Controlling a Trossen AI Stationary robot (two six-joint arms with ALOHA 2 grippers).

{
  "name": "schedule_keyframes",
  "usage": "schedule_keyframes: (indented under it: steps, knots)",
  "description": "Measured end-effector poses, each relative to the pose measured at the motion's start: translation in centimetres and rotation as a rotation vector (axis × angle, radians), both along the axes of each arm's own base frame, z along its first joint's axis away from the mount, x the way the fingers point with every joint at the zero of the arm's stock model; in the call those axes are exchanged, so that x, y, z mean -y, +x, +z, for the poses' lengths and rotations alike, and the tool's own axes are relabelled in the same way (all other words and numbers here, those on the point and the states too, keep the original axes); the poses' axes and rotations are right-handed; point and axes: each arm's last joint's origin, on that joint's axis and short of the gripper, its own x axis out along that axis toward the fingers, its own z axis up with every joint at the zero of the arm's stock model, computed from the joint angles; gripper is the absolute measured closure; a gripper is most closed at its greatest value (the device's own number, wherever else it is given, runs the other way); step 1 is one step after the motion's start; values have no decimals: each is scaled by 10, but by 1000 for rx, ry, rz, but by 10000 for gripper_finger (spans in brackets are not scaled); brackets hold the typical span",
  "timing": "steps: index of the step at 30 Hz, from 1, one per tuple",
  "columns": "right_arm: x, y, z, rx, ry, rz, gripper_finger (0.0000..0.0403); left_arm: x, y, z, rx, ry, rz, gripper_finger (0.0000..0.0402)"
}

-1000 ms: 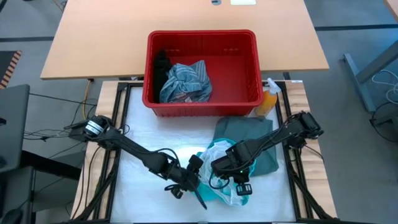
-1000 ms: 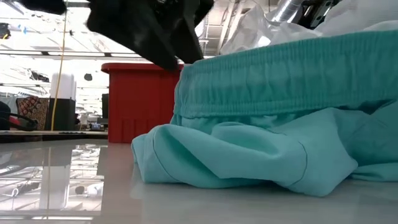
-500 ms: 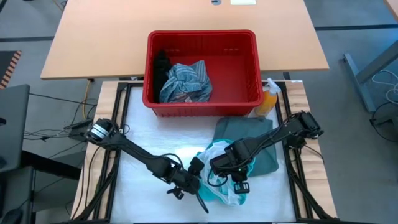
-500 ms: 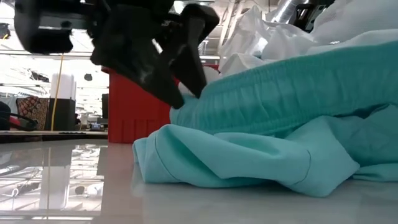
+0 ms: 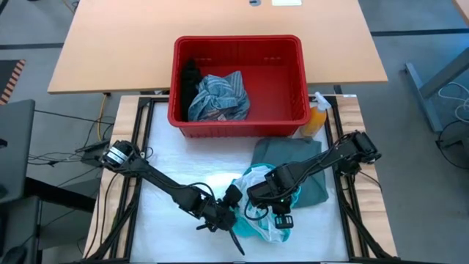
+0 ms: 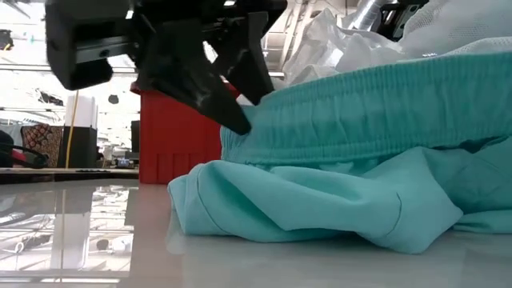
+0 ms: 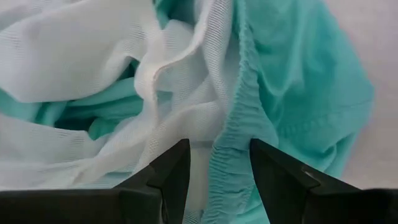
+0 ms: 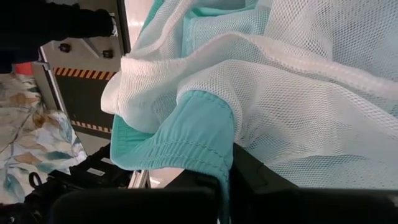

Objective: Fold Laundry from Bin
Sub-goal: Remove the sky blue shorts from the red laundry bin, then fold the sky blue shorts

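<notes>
High view: the bin (image 5: pixel 238 117) sits at the table's far edge, laundry inside; teal shorts (image 5: pixel 258 214) lie at the near edge. My right gripper (image 5: pixel 265 196) is clamped on their fabric. My left gripper (image 7: pixel 214 163), fingers apart, straddles the waistband (image 7: pixel 235 134). I'm spreading them; next, pinch that band.

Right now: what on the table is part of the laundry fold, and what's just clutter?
Job:
- teal shorts, between left gripper fingers, right gripper shut on them
- grey-green garment, flat on the table
- red bin
- striped cloth and black garment in the bin

Clutter:
- orange spray bottle
</notes>
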Motion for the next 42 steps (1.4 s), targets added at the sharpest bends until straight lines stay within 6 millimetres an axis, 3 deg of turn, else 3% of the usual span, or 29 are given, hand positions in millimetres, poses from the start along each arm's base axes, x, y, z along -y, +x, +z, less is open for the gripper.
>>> schedule_keyframes:
  steps: [9,13,17,22,28,35,42]
  knots:
    - [0,0,0,0,0,0,367,-4,-8,-7,-136,-47,-11,258]
    - [0,0,0,-1,-6,-9,367,-8,-8,-9,-168,-85,28,301]
    - [-2,-2,0,-38,-5,-55,367,-13,-6,-9,-167,-196,175,384]
    - [-15,-10,0,-78,-30,-94,367,-10,-10,-5,-210,-355,258,399]
    - [-14,-13,-1,-90,-107,-144,345,-1,-47,33,-218,-296,283,401]
    - [-4,-8,0,-90,-50,-112,283,-7,-93,88,-183,-365,345,401]
    - [-6,-26,26,-42,-14,-168,223,-16,-115,108,-182,-435,438,401]
